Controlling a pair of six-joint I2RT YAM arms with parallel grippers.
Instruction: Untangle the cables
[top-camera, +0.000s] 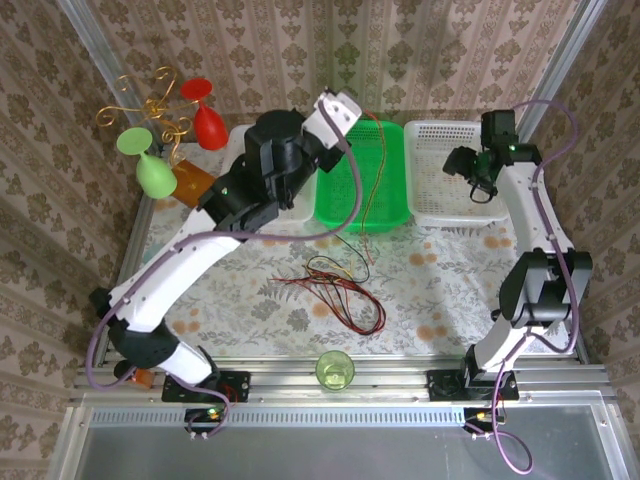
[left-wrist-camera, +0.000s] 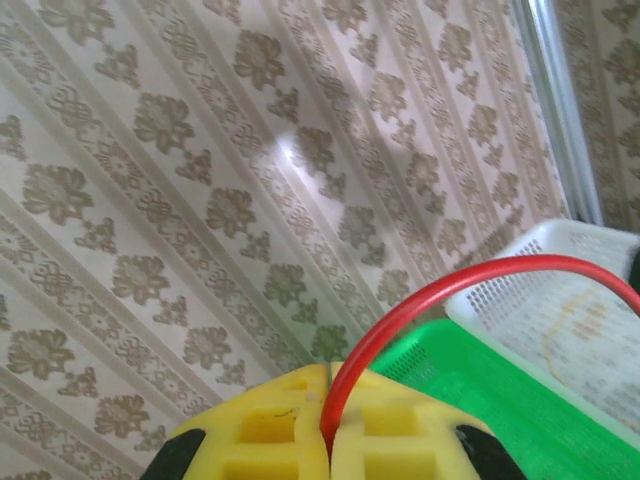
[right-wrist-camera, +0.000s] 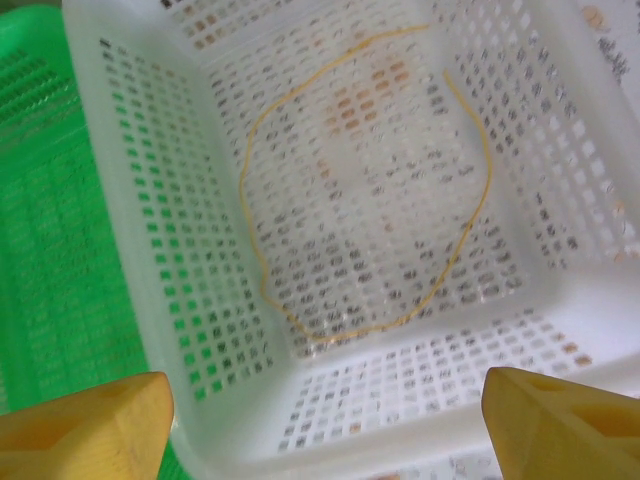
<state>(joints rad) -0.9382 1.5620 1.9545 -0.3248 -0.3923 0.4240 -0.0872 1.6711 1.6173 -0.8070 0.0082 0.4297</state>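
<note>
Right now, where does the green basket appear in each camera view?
Top external: green basket at back centre, between the arms.
Left wrist: green basket at lower right, beyond the left claw, which is shut on a red cable.
Right wrist: green basket along the left edge.
Shared landmark: the white basket next to it, on its right.

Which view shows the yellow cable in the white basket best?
The right wrist view: the yellow cable lies as a whole loop on the floor of the white basket, sharp and uncovered. The left wrist view catches a faint, blurred arc; in the top external view it is too thin to make out.
</note>
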